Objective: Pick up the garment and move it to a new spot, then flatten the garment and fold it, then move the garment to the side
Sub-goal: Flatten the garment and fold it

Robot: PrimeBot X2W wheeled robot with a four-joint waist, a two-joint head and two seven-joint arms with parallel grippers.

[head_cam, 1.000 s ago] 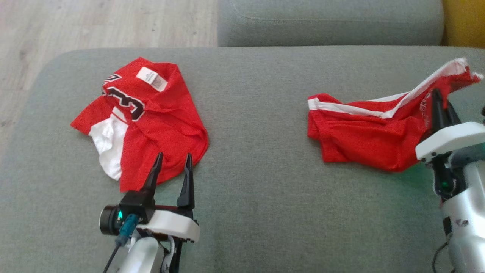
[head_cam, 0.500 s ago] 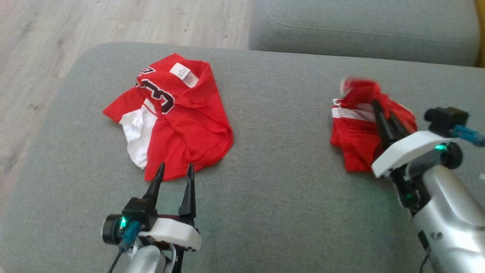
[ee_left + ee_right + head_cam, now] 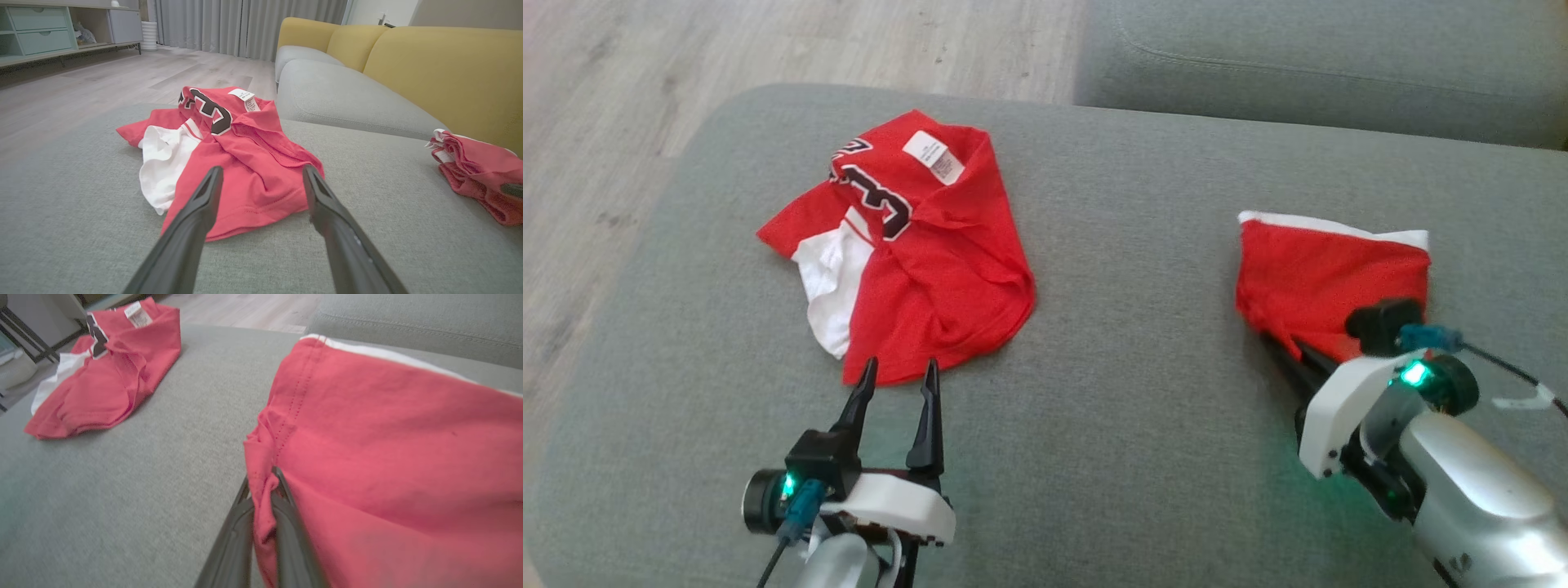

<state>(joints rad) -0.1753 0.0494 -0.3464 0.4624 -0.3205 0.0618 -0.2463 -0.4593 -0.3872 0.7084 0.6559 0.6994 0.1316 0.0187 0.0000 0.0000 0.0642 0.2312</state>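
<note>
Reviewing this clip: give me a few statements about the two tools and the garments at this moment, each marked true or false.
1. The right tool is shut on an edge of the red shorts. True.
2. The left tool is clamped on the red jersey. False: its jaws stand open by the jersey's near hem and grip nothing.
3. The jersey and the shorts lie apart on the grey cushion. True.
4. The jersey's white label is turned under, out of sight. False: it lies face up on top of the jersey.
</note>
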